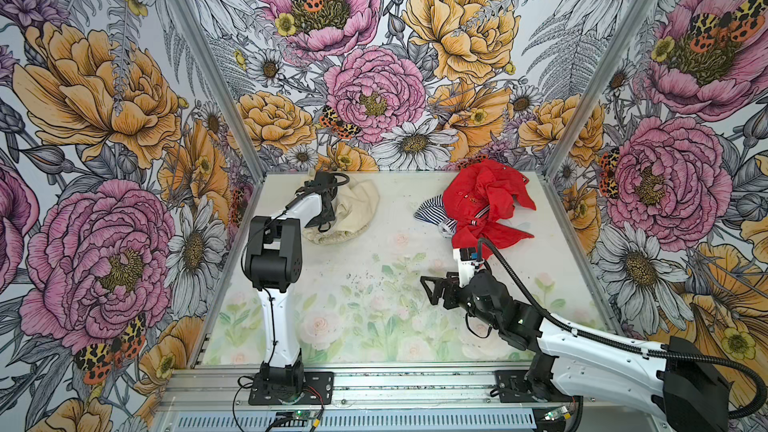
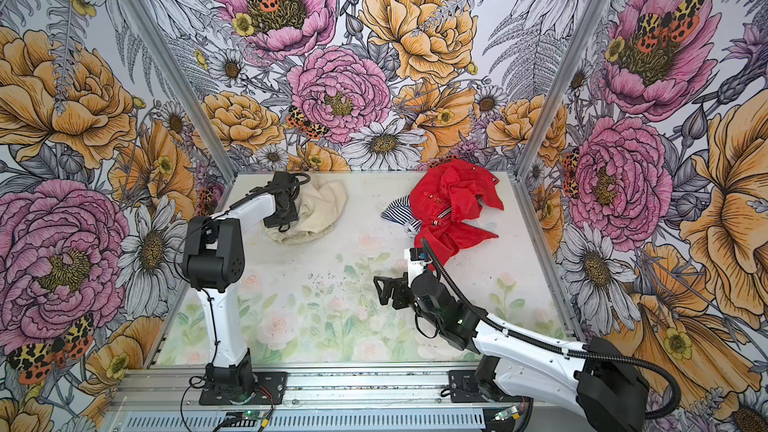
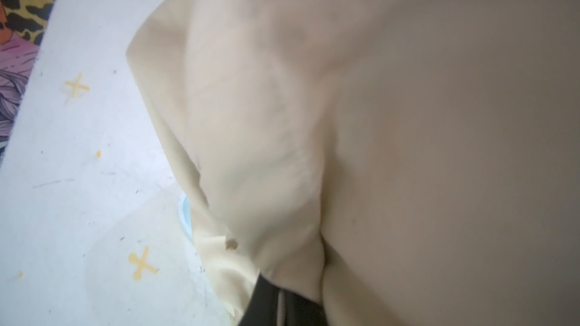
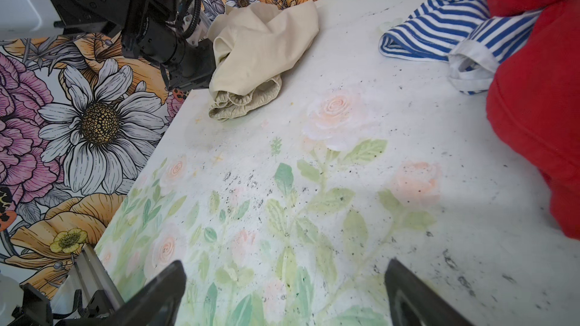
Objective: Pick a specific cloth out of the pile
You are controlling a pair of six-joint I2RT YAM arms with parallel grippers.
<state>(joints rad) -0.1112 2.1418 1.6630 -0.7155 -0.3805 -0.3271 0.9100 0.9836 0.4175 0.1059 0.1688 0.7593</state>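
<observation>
Left wrist view: cream cloth [image 3: 314, 120] fills the frame, its folds burying my left tool [image 3: 281, 304]; gripping or parted, I cannot tell. Cloth sits at 11 o'clock on the bench [image 1: 374, 284], well apart from the pile [image 1: 482, 205] at 1 o'clock. My right tool [image 4: 285, 265] stands wide, empty. Step, I judge: setting the cloth down. Next: confirm release, lift clear without snagging.

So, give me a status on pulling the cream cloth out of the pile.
Done: the cream cloth lies apart from the pile, at the far left of the table.
In hand: the left gripper is buried in its folds; whether it grips is unclear. The right gripper hangs open over the table, holding nothing.
Left: probably only letting go and backing off.
</observation>
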